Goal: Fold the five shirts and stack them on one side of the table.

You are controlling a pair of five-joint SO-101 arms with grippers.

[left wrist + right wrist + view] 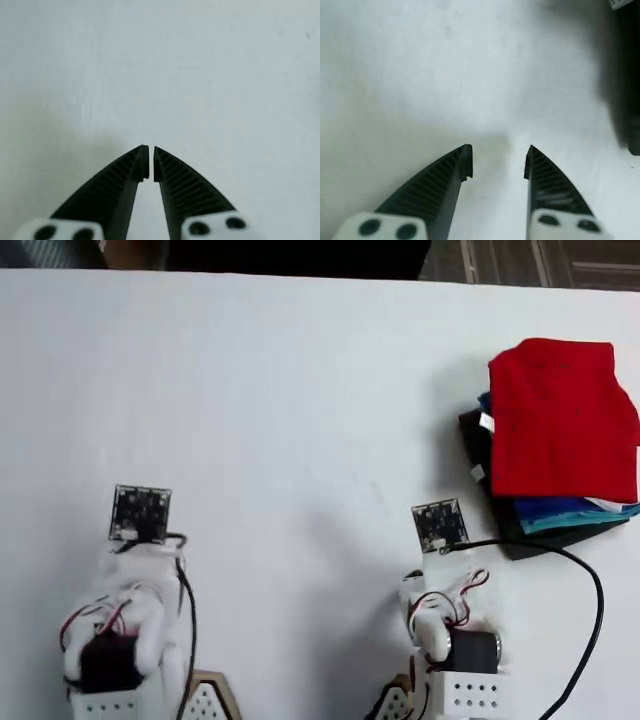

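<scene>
Our left gripper (148, 162) is pressed together and our right gripper (497, 162) is spread. Both are empty over bare table (300, 390) at the near edge, idle, we judge, because the stack of folded shirts (540, 515) already sits on the right side, red shirt (565, 415) on top

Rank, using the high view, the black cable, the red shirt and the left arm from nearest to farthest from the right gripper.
1. Black cable: leaves the wrist above the right gripper.
2. Red shirt: farther off, to the right.
3. Left arm: farthest, on the left side.
</scene>
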